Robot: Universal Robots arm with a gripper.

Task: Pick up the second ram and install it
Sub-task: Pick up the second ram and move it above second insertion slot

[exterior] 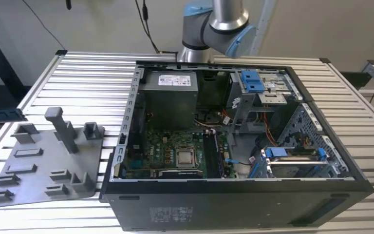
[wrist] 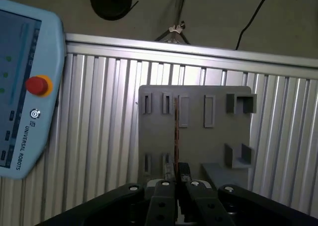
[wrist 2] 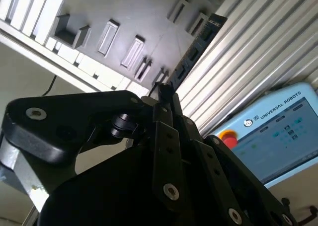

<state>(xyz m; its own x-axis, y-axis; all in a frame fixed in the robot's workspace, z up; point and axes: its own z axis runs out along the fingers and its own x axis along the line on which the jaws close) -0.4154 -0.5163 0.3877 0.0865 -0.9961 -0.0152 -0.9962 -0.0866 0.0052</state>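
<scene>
Gripper (wrist: 176, 179) clamped tight on the second ram (wrist: 175, 136)! The stick juts straight out past the fingertips, edge-on, with the grey holder tray (wrist: 218, 141) lying beyond it. Judgement: hold it square and firm, and don't let the thin card twist or slip.

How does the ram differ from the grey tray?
The ram is dark and thin; the tray is pale grey and broad. The ram is held in the jaws; the tray lies flat on the table. The tray bears posts and slots; the ram is a plain strip. Both are rectangular.
</scene>
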